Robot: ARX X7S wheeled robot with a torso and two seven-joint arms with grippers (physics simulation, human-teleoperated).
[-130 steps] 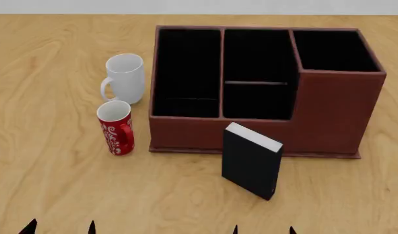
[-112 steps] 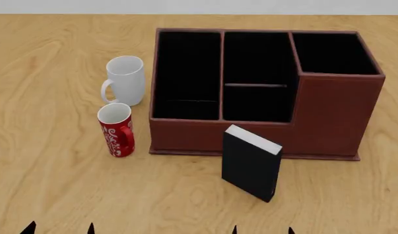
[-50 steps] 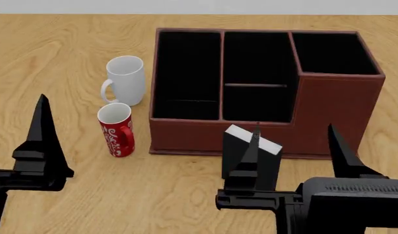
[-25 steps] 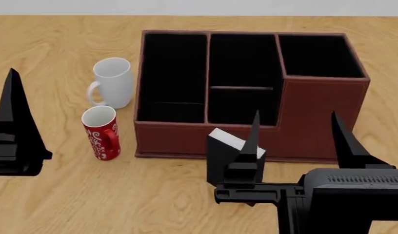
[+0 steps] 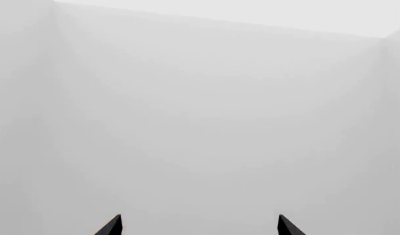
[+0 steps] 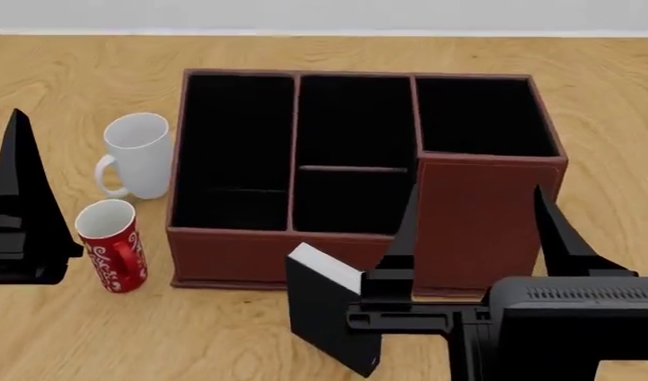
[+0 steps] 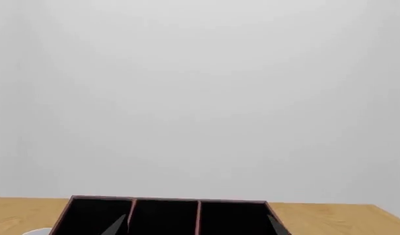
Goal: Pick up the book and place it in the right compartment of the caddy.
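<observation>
Two spread prongs of the right gripper rise just right of the book, which stands upright on the table before the caddy, nearer than the left gripper, whose spread I cannot tell.

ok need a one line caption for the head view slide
Open right gripper raised near the upright black book before the caddy; two mugs at its left.
</observation>
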